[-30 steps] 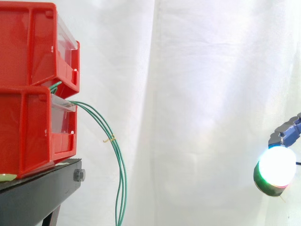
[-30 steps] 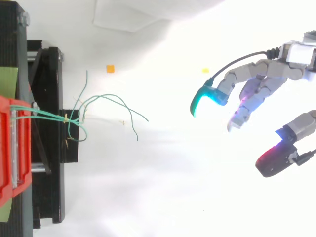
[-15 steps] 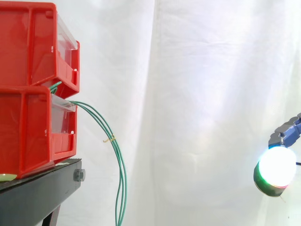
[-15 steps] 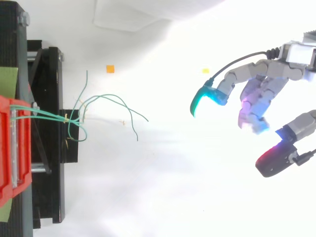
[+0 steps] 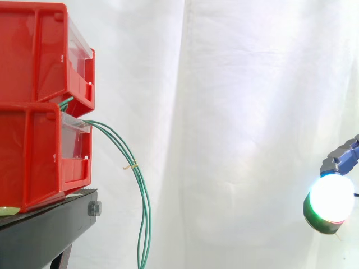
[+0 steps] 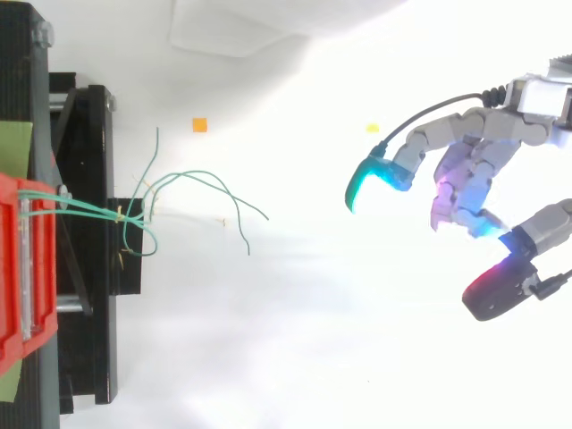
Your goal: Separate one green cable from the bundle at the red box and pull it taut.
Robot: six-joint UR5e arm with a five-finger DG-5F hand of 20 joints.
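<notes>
Side view: two stacked red bins (image 5: pixel 33 106) on one black stand (image 5: pixel 45 224), task not yet begun.
One hand (image 6: pixel 474 170) hangs well apart from the green cables (image 5: pixel 143 207), fingers loosely spread and holding nothing. At least two strands droop slack from the bins, bound by one tan tie (image 5: pixel 131 165). Separating one and pulling it taut are both left to do.

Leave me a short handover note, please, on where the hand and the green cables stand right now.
Hand: open, fingers loosely bent, holding nothing, well clear of the cables on the side away from the red box.
Green cables: bundled, coming out of the red box on the black stand, hanging slack, joined by a small tie.
Done: nothing yet; no cable is separated.
Left: reach the bundle, pick out one cable, pull it taut.
</notes>
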